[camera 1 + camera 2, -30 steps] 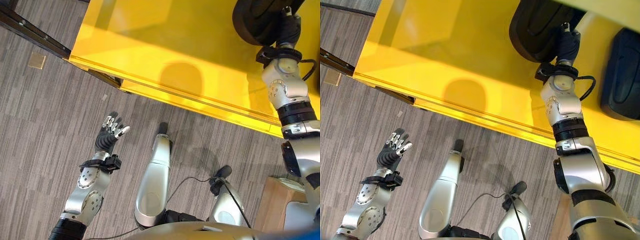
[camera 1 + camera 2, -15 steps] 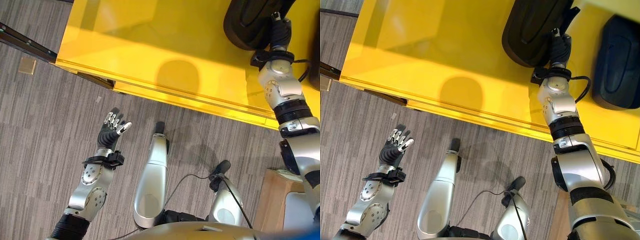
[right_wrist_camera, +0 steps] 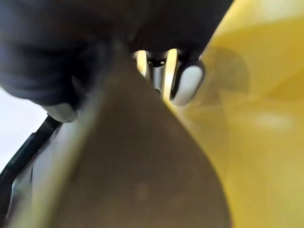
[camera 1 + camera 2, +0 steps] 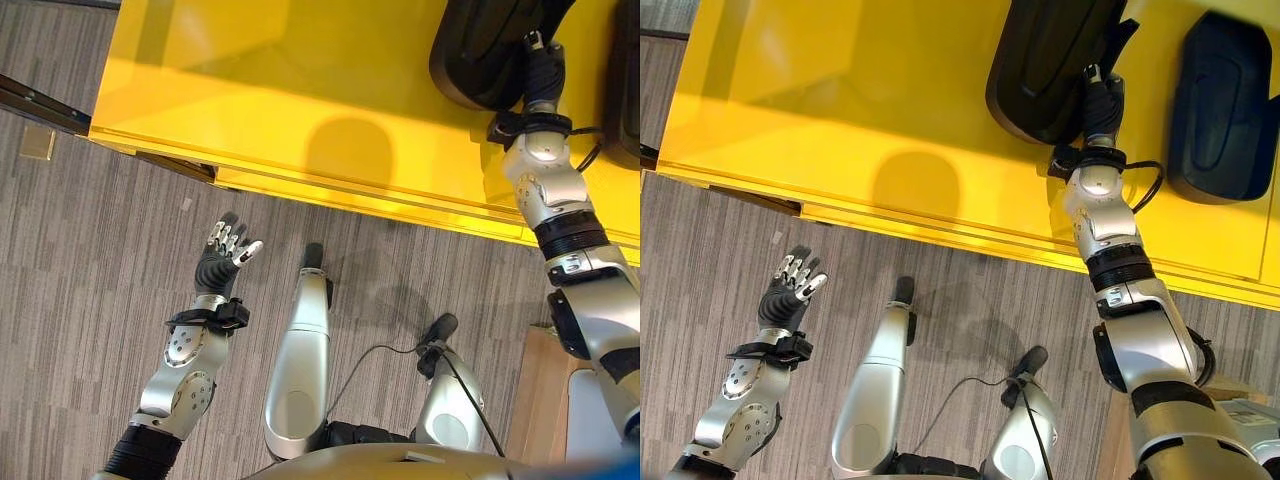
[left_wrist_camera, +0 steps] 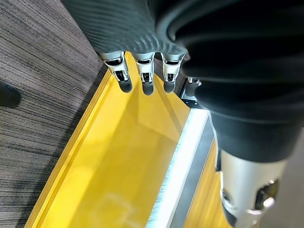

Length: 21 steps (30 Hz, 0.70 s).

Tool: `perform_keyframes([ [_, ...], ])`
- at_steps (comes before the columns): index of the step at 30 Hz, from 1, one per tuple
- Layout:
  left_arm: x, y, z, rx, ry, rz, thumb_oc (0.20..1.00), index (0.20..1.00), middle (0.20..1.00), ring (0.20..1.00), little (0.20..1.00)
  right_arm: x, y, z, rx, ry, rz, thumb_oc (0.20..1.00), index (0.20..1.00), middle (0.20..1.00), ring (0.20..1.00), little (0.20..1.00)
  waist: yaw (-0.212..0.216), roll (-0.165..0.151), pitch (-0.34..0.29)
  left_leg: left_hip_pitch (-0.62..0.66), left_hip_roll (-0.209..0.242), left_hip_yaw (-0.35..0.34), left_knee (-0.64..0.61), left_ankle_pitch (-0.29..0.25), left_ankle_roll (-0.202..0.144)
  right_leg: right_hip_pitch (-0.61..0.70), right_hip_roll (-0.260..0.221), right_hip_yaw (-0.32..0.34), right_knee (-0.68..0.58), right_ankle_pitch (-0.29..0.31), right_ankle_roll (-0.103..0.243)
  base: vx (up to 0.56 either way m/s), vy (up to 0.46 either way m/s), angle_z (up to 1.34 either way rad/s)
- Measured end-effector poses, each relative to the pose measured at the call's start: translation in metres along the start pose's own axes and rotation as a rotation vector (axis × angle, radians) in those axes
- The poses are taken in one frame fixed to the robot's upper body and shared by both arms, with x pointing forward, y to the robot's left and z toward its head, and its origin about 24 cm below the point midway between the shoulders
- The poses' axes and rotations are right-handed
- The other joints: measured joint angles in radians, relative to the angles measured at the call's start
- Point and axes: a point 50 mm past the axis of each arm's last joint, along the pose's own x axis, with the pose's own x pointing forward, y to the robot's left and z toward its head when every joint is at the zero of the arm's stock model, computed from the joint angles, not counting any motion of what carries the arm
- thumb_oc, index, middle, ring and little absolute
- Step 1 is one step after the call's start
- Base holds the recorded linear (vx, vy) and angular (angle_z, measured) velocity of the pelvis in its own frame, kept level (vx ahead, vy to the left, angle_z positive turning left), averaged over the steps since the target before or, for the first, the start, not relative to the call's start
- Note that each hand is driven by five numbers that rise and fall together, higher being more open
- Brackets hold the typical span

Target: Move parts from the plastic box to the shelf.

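Grey carpet floor [image 4: 80,250] below, yellow shelf [image 4: 890,120] above. Left robot hand [image 4: 224,255] hovers over the floor, fingers straight, holding nothing. Right robot hand [image 4: 1099,100] is on a black part [image 4: 1040,70] on the shelf; can't tell its grip. Second black part [image 4: 1220,105] lies just right. Seat the part flat and clear of its neighbour before letting go.

The left hand [image 4: 226,252] is held out over the floor on a raised forearm, fingers [image 5: 144,78] straight and relaxed. The right arm is stretched far forward, and the right hand [image 4: 1098,98] is pressed against a dark part, its fingers hidden.
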Motion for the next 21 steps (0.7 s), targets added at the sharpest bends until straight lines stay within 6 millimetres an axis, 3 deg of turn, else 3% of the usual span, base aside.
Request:
perform_keyframes([
  [14,0.0001,0.0004,0.0002,-0.001,-0.002,0.009,1.000,1.000,1.000,1.000,1.000,-0.0027,0.0085,-0.0030,0.034,0.009,0.009,0.200,0.200,0.200,0.200,0.200,-0.015,-0.004,-0.002,0.000,0.004,0.000,-0.001,0.000,0.000,0.000,0.003,0.002,-0.003,0.001,-0.002,0.00,0.000,0.00],
  [15,0.0001,0.0005,0.0004,-0.001,-0.003,0.011,1.000,1.000,1.000,1.000,1.000,-0.0027,0.0085,-0.0030,0.034,0.009,0.009,0.426,0.426,0.426,0.426,0.426,-0.015,-0.005,-0.002,0.000,0.003,0.000,-0.001,0.000,0.000,0.000,0.003,0.002,-0.003,0.002,-0.002,0.00,0.000,0.00],
  [16,0.0001,0.0008,0.0005,-0.001,-0.005,0.017,1.000,1.000,1.000,1.000,1.000,-0.0027,0.0086,-0.0029,0.035,0.009,0.009,0.589,0.589,0.589,0.589,0.589,-0.015,-0.005,-0.002,0.000,0.004,0.001,-0.001,0.000,0.000,0.000,0.003,0.002,-0.003,0.002,-0.002,0.00,0.000,0.00],
  [17,0.0001,0.0008,0.0006,-0.001,-0.006,0.018,1.000,1.000,1.000,1.000,1.000,-0.0027,0.0086,-0.0030,0.036,0.009,0.009,1.000,1.000,1.000,1.000,1.000,-0.015,-0.005,-0.002,0.000,0.004,0.001,-0.001,0.000,0.000,0.000,0.003,0.002,-0.003,0.002,-0.003,0.00,0.000,0.00],
  [21,0.0002,0.0007,0.0008,-0.003,-0.008,0.019,1.000,1.000,1.000,1.000,1.000,-0.0031,0.0097,-0.0025,0.038,0.006,0.014,1.000,1.000,1.000,1.000,1.000,-0.016,-0.005,-0.002,0.000,0.005,0.002,-0.001,0.000,0.000,-0.001,0.005,0.003,-0.004,0.002,-0.003,0.00,0.000,0.00],
])
